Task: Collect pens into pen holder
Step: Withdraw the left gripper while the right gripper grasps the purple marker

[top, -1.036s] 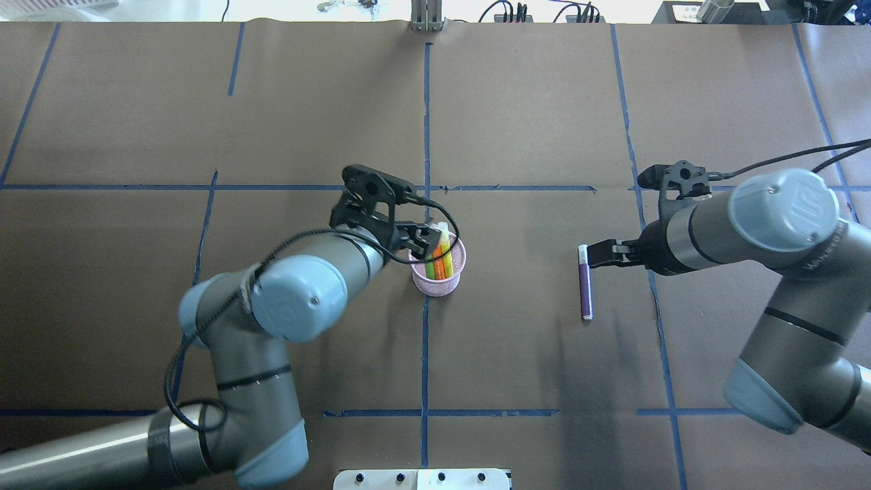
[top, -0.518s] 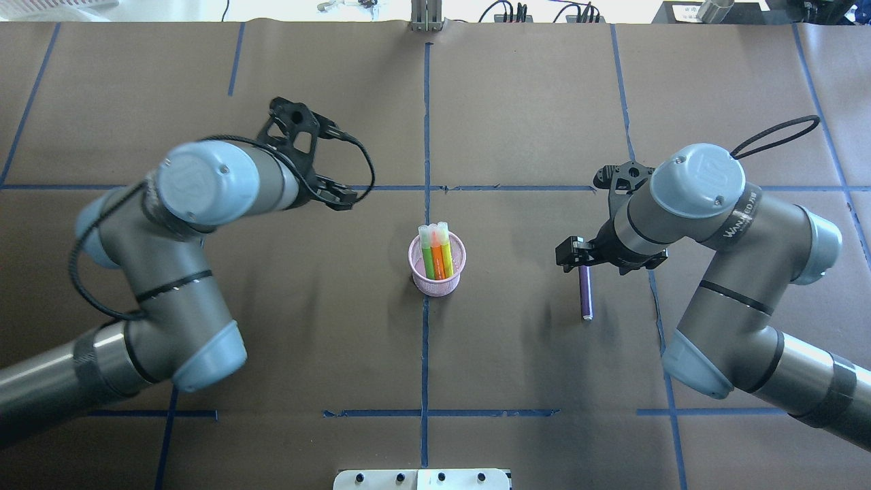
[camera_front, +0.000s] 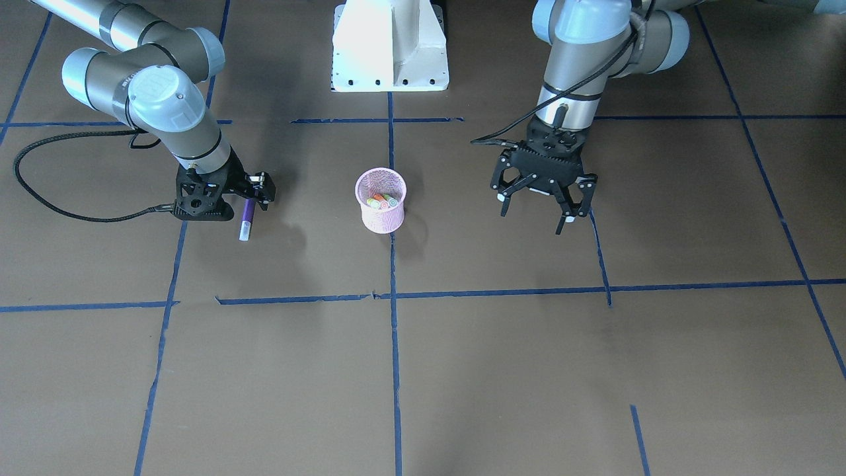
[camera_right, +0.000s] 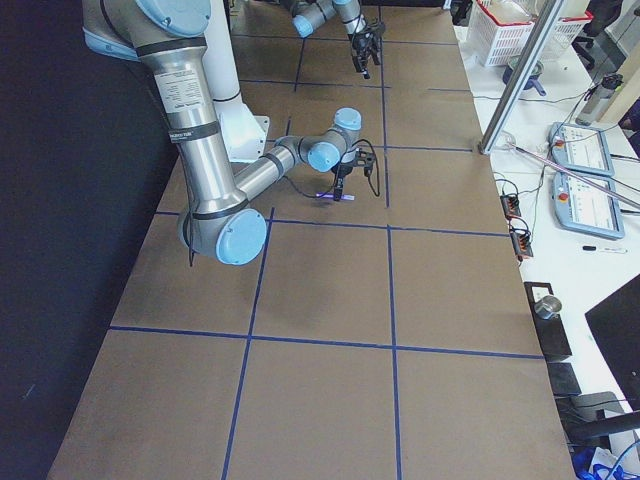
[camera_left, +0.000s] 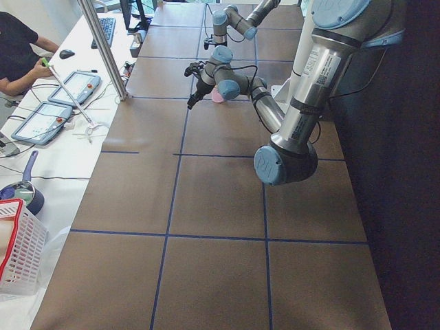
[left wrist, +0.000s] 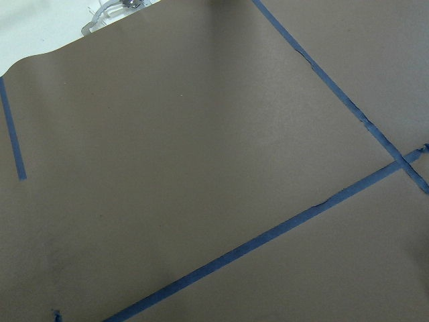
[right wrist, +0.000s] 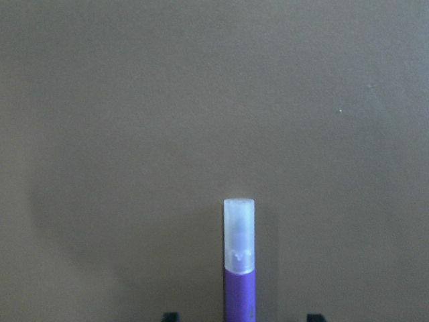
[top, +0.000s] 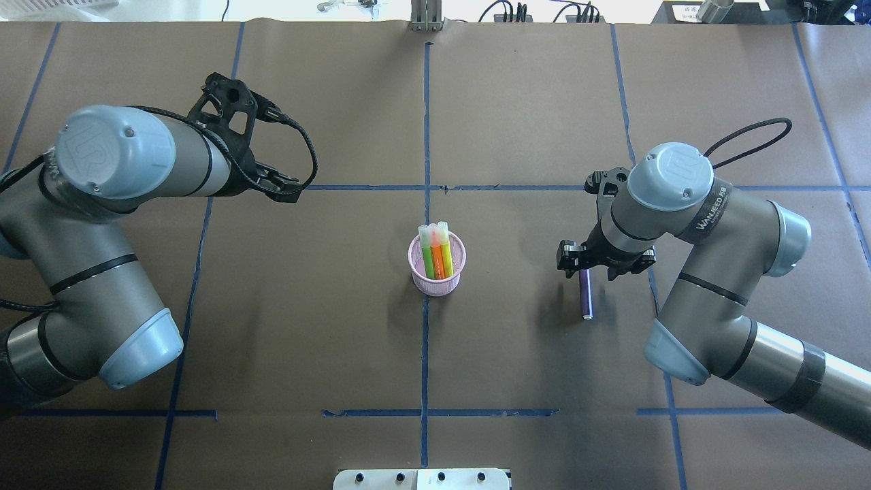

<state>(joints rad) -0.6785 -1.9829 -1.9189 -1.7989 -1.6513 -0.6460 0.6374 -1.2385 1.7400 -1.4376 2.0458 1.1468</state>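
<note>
The pink mesh pen holder (top: 437,272) (camera_front: 379,218) stands at the table's middle with green, orange and yellowish pens upright in it. The purple pen (top: 586,299) (camera_front: 247,215) lies flat on the table to its right. My right gripper (top: 586,267) (camera_front: 251,198) points down over the pen and is open. In the right wrist view the pen (right wrist: 239,268) runs between the two fingertips, with its whitish cap past them. My left gripper (top: 289,190) (camera_front: 537,215) is open and empty, raised to the holder's left and back.
Brown paper with blue tape lines (top: 426,122) covers the table. The white robot base (camera_front: 390,46) is at the near edge. A desk with tablets (camera_left: 48,103) and a white basket (camera_left: 17,254) lies beyond the far edge.
My left gripper left the pen holder and drew back to the left, empty. My right gripper swung from beside the purple pen's cap to pointing down over the pen.
</note>
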